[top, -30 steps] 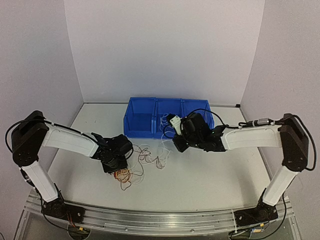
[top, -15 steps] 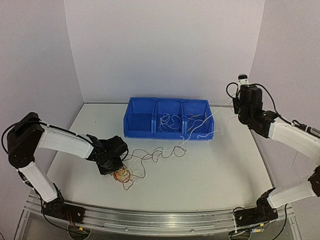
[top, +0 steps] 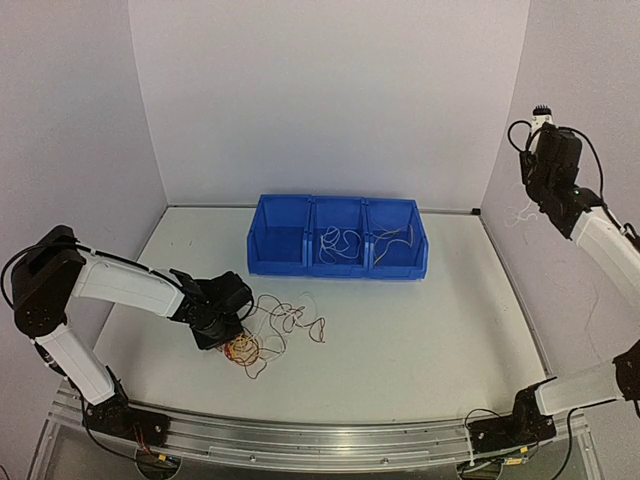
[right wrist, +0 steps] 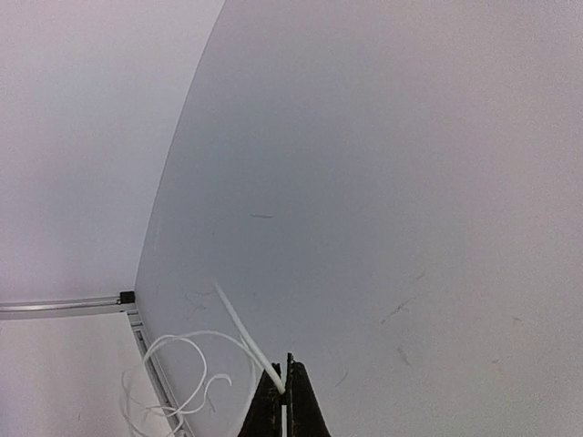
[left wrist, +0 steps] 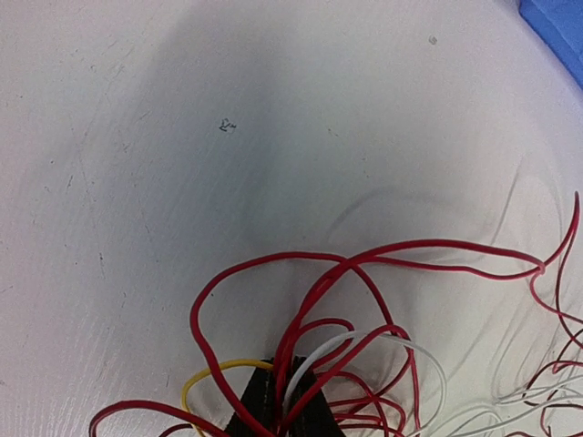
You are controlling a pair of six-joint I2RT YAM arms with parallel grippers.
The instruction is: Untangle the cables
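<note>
Toward the front-left edge of the tabletop (top: 420, 340), before the bin (top: 262, 240), the cables (top: 268, 332) lie bundled, my left gripper (left wrist: 282, 401) clamped on red strands. By the right wall (top: 600, 60), my right gripper (right wrist: 284, 396) pinches one white wire (right wrist: 241, 332); I'd lower it gently over the bin.

At the bottom edge, the dark tips of the left claw (left wrist: 282, 401) stand almost together, and several of the cables (left wrist: 364, 273) pass between them. Most are red and make wide loops over the white tabletop (left wrist: 182, 182). One yellow cable (left wrist: 214, 369) curves just left of the tips, and one white cable (left wrist: 414, 350) arches to their right. A small dark mark (left wrist: 227, 126) lies further up. A blue bin (left wrist: 556, 18) shows only its corner at top right.
</note>
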